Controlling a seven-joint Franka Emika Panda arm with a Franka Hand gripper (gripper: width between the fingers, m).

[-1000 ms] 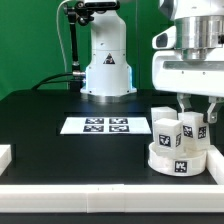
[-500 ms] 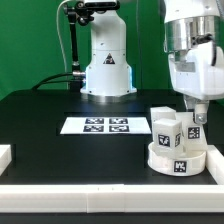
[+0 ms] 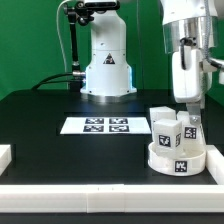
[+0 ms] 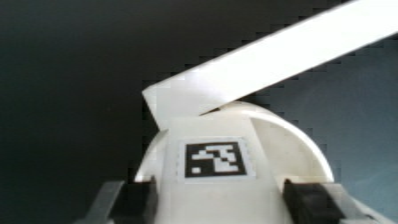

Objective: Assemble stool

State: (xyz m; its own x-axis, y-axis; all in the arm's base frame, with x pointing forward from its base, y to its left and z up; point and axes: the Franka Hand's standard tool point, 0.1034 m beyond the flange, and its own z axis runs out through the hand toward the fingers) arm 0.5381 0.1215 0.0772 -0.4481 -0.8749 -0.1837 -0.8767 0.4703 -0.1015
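The stool's round white seat [image 3: 178, 158] lies at the exterior view's right, a tag on its front. Three small white legs stand upright on it, two toward the exterior view's left [image 3: 165, 127] and one to its right [image 3: 192, 128]. My gripper [image 3: 193, 112] comes straight down onto the right-hand leg. In the wrist view that leg [image 4: 217, 130] fills the space between my dark fingers [image 4: 125, 203], its tag facing the camera. Both pads sit against its sides, so the gripper [image 4: 217, 205] is shut on it. The leg's lower end is hidden.
The marker board [image 3: 104, 125] lies flat mid-table. The arm's white base [image 3: 107, 65] stands behind it. Plain white bars sit at the left edge [image 3: 4, 155] and beside the seat [image 3: 215, 165]; one crosses the wrist view [image 4: 285, 55].
The wrist has turned about its vertical axis over the leg, from broadside to narrow in the exterior view. The seat and legs stay in place and the grip is unchanged.
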